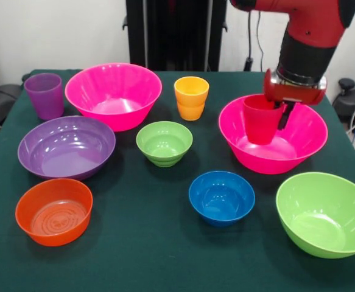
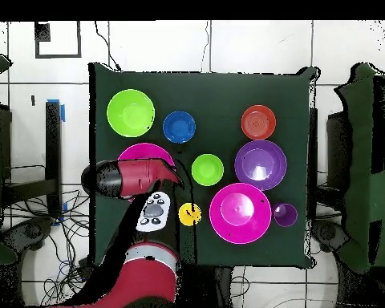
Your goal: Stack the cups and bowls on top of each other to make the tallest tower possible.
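While gripped at its rim by the gripper (image 1: 276, 113), 1 red tapered plastic cup (image 1: 260, 120) hangs upright inside the right-hand large hot pink plastic bowl (image 1: 299, 149); 1 yellow-orange stepped cup (image 1: 191, 97) stands apart, far centre.

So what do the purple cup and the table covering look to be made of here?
The purple cup looks like translucent plastic: light passes through its walls and the rim shines. The table covering appears to be dark green cloth, perhaps felt: matt, no glare, soft shadows under the bowls.
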You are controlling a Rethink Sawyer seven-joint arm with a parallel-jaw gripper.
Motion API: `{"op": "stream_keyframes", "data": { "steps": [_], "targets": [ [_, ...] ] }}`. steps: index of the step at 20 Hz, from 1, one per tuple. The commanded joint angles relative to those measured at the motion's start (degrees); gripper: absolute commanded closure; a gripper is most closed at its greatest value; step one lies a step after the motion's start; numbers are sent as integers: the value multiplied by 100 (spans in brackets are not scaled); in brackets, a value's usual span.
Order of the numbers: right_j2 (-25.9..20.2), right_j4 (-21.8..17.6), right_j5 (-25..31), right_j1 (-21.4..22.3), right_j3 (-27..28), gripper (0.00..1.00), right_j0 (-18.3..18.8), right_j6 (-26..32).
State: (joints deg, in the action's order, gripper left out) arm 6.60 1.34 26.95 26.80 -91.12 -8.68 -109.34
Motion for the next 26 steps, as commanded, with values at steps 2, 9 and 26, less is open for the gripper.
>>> {"op": "stream_keyframes", "data": {
  "steps": [2,9,26],
  "targets": [
    [-522,174,260,-558,775,100,-141,-687],
    [-595,517,399,-706,769,100,-129,-894],
    [-247,715,899,-786,790,0,-415,-998]
  ]
}}
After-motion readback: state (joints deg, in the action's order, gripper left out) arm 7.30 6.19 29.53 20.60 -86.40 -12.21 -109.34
